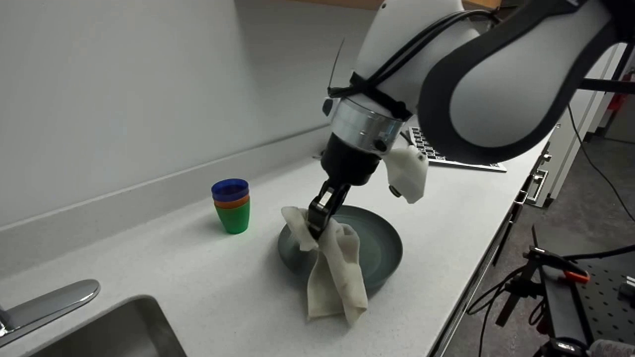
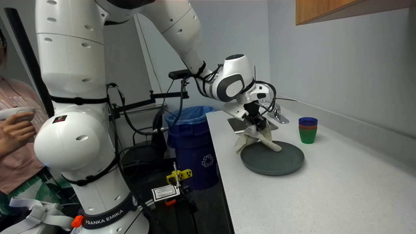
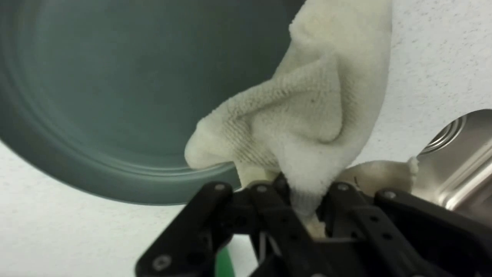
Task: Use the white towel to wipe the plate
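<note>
The arm arches over, wrist slanting downward, fingers pinched close together.

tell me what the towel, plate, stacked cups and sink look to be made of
Towel: fuzzy cloth, perhaps cotton terry; its nap and soft folds show in the wrist view.
Plate: matte, dark grey-green, perhaps plastic or ceramic; the dull sheen leaves it open.
Cups: likely smooth plastic, going by their solid, bright colours.
Sink: metal, probably stainless steel, judging by its grey, streaky reflections.

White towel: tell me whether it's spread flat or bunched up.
Bunched up: the gripper pinches the towel, and its folds show in the wrist view.
</note>
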You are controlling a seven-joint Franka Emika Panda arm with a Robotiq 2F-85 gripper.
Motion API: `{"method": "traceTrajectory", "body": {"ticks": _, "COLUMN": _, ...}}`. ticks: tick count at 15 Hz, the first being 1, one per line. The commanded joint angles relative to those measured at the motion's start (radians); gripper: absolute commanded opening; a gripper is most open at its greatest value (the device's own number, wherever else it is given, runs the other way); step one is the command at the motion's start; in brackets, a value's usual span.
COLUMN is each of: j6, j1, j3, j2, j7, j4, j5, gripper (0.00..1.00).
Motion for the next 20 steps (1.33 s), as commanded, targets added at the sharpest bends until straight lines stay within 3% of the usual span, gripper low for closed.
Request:
{"method": "traceTrajectory", "body": {"ticks": 1, "j6": 0.116, "j1": 0.110, "j3": -0.163, "j2": -0.098, "j7": 0.265, "j4": -0.122, "j5": -0.156, "gripper": 0.03}}
{"method": "traceTrajectory", "body": {"ticks": 7, "j6": 0.152, "j1": 0.328, "j3": -0.502, "j2": -0.104, "j7": 0.679, "j4": -0.116, "j5": -0.526, "gripper": 0.03}}
{"method": "traceTrajectory", "body": {"ticks": 9, "j6": 0.133, "j1": 0.362, "j3": -0.531, "j2": -0.111, "j7": 0.746, "j4": -0.119, "j5": -0.578, "gripper": 0.03}}
{"method": "traceTrajectory", "body": {"ticks": 13, "j6": 0.193, "j1": 0.273, "j3": -0.302, "j2": -0.156, "j7": 0.583, "j4": -0.227, "j5": -0.327, "gripper": 0.03}}
{"method": "traceTrajectory", "body": {"ticks": 14, "j6": 0.272, "j1": 0.184, "j3": -0.196, "j2": 0.018, "j7": 0.525, "j4": -0.144, "j5": -0.232, "gripper": 0.03}}
{"method": "traceTrajectory", "body": {"ticks": 15, "j6": 0.268, "j1": 0.159, "j3": -0.135, "j2": 0.046, "j7": 0.485, "j4": -0.128, "j5": -0.160, "gripper": 0.03}}
{"method": "traceTrajectory", "body": {"ticks": 17, "j6": 0.258, "j1": 0.020, "j3": 0.017, "j2": 0.116, "j7": 0.411, "j4": -0.075, "j5": -0.091, "gripper": 0.03}}
{"method": "traceTrajectory", "body": {"ticks": 18, "j6": 0.252, "j1": -0.043, "j3": 0.067, "j2": 0.149, "j7": 0.386, "j4": -0.050, "j5": -0.087, "gripper": 0.03}}
{"method": "traceTrajectory", "body": {"ticks": 20, "j6": 0.232, "j1": -0.083, "j3": 0.087, "j2": 0.196, "j7": 0.286, "j4": -0.008, "j5": -0.008, "gripper": 0.03}}
